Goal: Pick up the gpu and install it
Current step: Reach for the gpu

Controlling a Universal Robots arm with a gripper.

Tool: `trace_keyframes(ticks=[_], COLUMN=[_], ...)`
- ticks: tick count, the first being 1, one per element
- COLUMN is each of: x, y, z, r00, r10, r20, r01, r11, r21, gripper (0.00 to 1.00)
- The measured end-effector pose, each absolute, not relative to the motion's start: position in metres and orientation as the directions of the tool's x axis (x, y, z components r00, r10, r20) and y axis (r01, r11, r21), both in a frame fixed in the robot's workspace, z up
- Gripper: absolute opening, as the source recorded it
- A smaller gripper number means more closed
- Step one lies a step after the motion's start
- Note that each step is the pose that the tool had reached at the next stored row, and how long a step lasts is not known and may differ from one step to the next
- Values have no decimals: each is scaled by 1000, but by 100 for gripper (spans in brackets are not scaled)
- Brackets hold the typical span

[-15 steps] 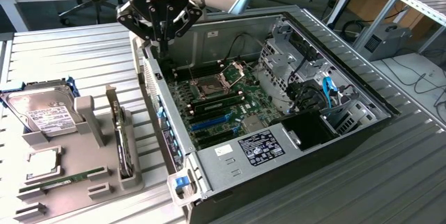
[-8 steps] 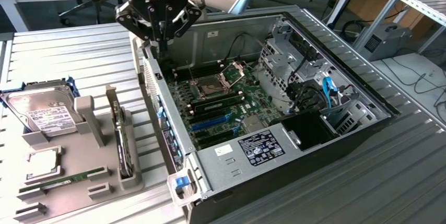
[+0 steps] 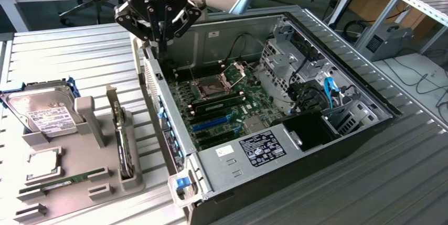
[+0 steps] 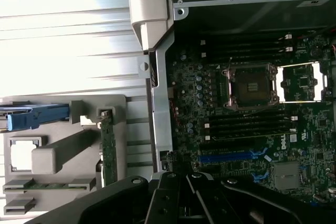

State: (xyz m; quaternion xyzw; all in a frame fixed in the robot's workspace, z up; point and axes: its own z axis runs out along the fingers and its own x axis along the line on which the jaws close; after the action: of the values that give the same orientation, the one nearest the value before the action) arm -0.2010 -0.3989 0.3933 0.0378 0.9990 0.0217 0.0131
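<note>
We see the claw (image 3: 160,46) hanging over the PC case (image 3: 210,163) wall on the holder's side, fingers together, carrying nothing. The gpu (image 3: 123,140) stands on edge in the gray holder (image 3: 83,196), in the slot along the holder's case-side edge, well apart from the claw. We judge a good pick needs a grip square across the card's top edge, clear of the fan.
</note>
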Motion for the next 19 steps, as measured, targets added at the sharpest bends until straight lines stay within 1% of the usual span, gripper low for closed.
trace_keyframes(ticks=[19], x=[-209], y=[-399], z=[393], r00=[-997], r10=[76], r20=[-24], r01=[75], r11=[996], r21=[44], gripper=[11])
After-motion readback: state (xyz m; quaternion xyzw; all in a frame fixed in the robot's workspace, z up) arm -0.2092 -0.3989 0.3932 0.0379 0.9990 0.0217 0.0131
